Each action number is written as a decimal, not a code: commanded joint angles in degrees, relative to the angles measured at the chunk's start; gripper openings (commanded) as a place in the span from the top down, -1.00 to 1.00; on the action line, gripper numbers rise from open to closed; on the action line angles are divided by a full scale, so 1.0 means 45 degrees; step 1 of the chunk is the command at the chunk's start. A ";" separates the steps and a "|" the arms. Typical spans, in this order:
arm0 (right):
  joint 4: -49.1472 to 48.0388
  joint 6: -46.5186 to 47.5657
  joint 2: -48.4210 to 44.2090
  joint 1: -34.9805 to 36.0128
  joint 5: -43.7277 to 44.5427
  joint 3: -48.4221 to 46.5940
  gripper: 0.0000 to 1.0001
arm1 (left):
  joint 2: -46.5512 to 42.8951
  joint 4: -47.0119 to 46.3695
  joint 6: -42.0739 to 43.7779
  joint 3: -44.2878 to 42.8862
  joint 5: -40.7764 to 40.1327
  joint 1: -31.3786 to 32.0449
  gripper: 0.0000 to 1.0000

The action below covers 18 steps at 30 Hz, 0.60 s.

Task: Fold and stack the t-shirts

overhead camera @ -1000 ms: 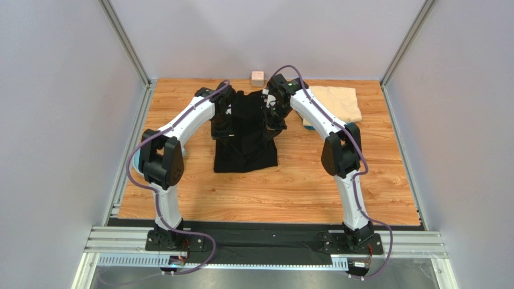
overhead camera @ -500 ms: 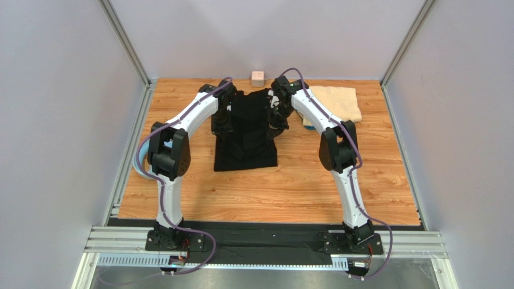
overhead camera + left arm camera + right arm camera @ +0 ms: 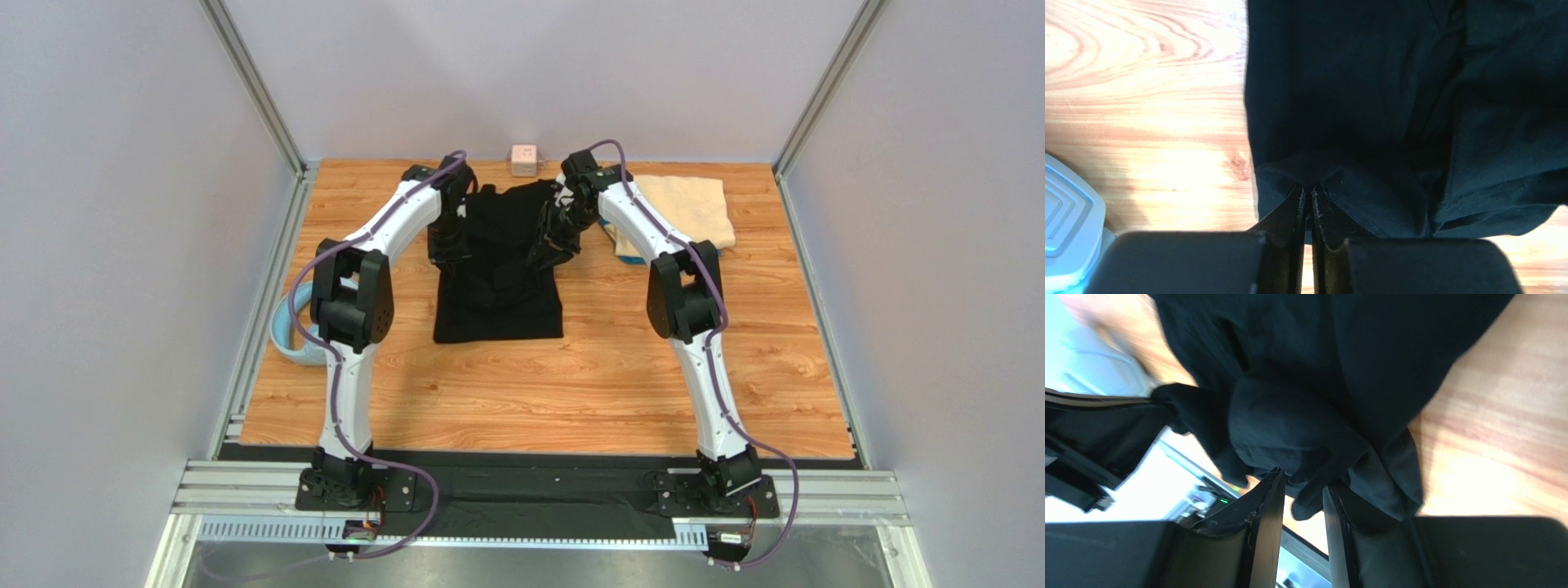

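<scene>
The black t-shirt [image 3: 497, 294] lies in the middle of the wooden table [image 3: 552, 392], its far part bunched and raised between my two grippers. My left gripper [image 3: 451, 249] is shut on a fold at the shirt's left edge [image 3: 1309, 191]. My right gripper [image 3: 545, 249] is on the shirt's right side; its jaws stand slightly apart with a thick bunch of black cloth [image 3: 1290, 435] loose at the tips [image 3: 1303, 493]. The cream-beige t-shirt [image 3: 687, 208] lies folded at the back right. A bit of the bright blue t-shirt [image 3: 626, 254] shows under its near left edge.
A small pink cube [image 3: 524, 156] sits at the back edge, just behind the black shirt. A light-blue plastic ring [image 3: 288, 337] lies at the table's left edge, behind the left arm; its pale rim shows in the left wrist view [image 3: 1063, 220]. Metal frame rails bound the table.
Both arms have stretched further toward the back of the table. The right gripper has let go and the left has kept hold of the black shirt, and its near hem has slid slightly away from the bases.
</scene>
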<state>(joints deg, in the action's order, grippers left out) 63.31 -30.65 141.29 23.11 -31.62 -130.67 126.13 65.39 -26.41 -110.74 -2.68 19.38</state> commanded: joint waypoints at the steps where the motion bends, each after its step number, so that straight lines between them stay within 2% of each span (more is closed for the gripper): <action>1: -0.1994 -0.1819 0.0007 -0.0408 -0.1215 -0.0103 0.31 | -0.0040 -0.0292 -0.0048 -0.0645 0.0498 -0.0536 0.77; 4: -0.3031 -0.2872 0.0047 -0.0682 -0.1819 0.0248 0.32 | 0.0194 -0.0214 -0.0107 -0.1151 0.0906 -0.0848 0.75; 6: -0.3868 -0.3400 0.0085 -0.0858 -0.2133 0.0560 0.41 | 0.0506 -0.0039 -0.0184 -0.1464 0.0985 -0.0965 0.75; 7: -0.4086 -0.3886 0.0144 -0.0917 -0.2366 0.0620 0.60 | 0.0623 0.0020 -0.0204 -0.1775 0.1082 -0.1043 0.75; 10: -0.4381 -0.4533 0.0300 -0.1132 -0.2388 0.0737 1.00 | 0.1014 0.0138 -0.0360 -0.2167 0.1200 -0.1180 0.75; 14: -0.4440 -0.4692 0.0281 -0.1288 -0.2116 0.0912 0.99 | 0.1211 0.0216 -0.0458 -0.2345 0.1318 -0.1278 0.76; 15: -0.4478 -0.4692 0.0242 -0.1347 -0.2037 0.1010 0.91 | 0.1152 0.0216 -0.0439 -0.2306 0.1279 -0.1278 0.77; 16: -0.4459 -0.4692 0.0203 -0.1386 -0.1901 0.1146 0.62 | 0.1074 0.0197 -0.0419 -0.2170 0.1143 -0.1278 0.77; 18: -0.4459 -0.4692 0.0028 -0.1483 -0.1706 0.1303 0.53 | 0.0510 -0.0017 -0.0400 -0.1800 0.0947 -0.1278 0.77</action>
<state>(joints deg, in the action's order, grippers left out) 45.56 -49.60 142.43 17.02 -39.90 -125.95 131.79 65.58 -27.46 -119.17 2.04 13.78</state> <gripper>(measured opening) 0.200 0.119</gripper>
